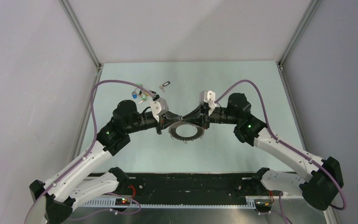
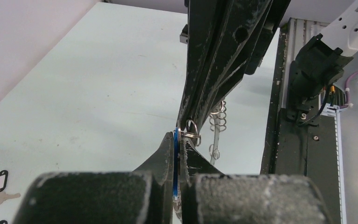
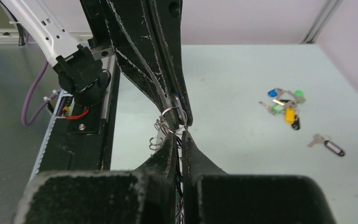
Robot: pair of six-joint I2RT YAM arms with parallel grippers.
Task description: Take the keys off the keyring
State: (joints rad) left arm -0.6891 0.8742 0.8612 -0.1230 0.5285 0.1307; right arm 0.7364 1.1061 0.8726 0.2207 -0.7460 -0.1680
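Note:
The keyring, a grey hoop fringed with small wire rings, hangs just under both grippers at mid-table. My left gripper is shut on a blue-headed key, and a small split ring sticks out at its tips. My right gripper meets it tip to tip and is shut on the thin hoop with its dark loops. In the left wrist view, part of the hoop with small wire rings hangs beside the right fingers. In the right wrist view, the left fingers come down from above.
A pile of coloured-headed loose keys lies at the back left and shows in the right wrist view. A single key with a black loop tag lies beyond it, and shows in both wrist views. A black rail runs along the near edge.

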